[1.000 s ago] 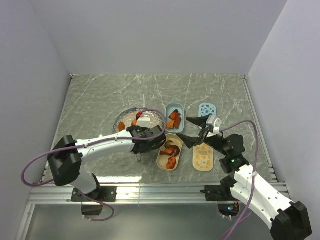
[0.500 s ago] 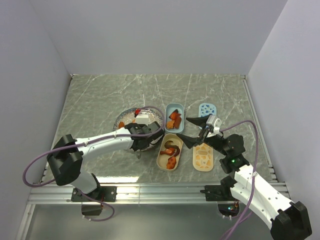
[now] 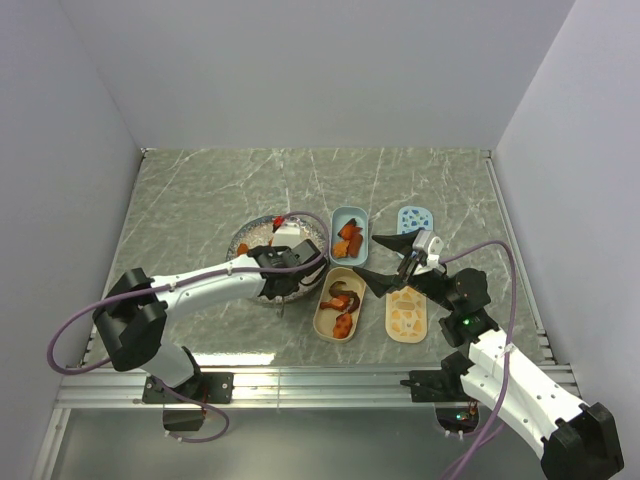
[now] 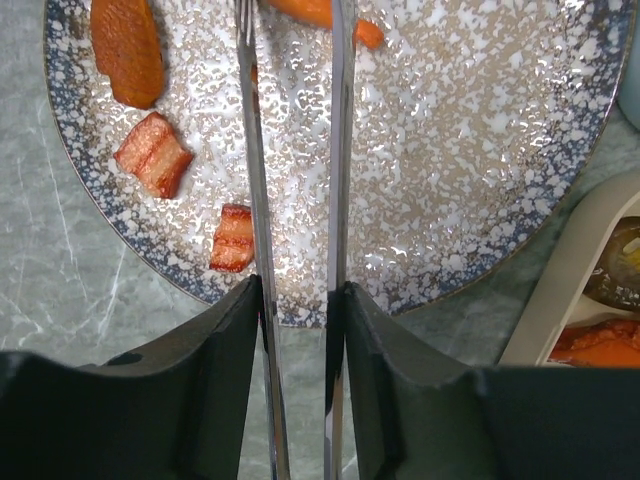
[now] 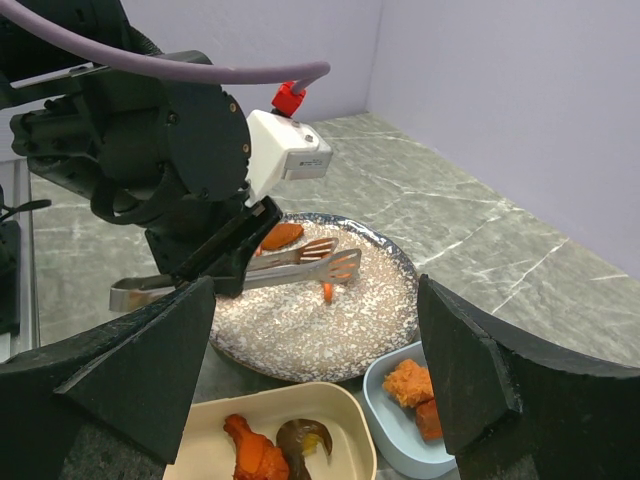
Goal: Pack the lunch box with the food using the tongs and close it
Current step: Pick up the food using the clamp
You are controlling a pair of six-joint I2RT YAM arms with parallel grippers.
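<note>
Steel tongs (image 4: 340, 150), clamped in the left claw (image 4: 297, 297), run lengthwise across the speckled plate (image 4: 480, 180). An orange chunk (image 4: 362, 32) lies at their tips, possibly between them. The right claw (image 3: 384, 261), wide open and empty, is farther off.

Top external: fixed high behind both arm bases, tilted down, takes in the whole marble table (image 3: 200, 200), far off. Left wrist: pointed steeply down along the tongs (image 4: 340, 150) onto the speckled plate (image 4: 480, 150), very close, plate overrunning the frame. Right wrist: low, almost level, looking across the table at the left arm (image 5: 150, 120), framed by its own fingers (image 5: 130, 390). All three views share plate and tongs; the beige tub (image 5: 290, 410) shows in each too
</note>
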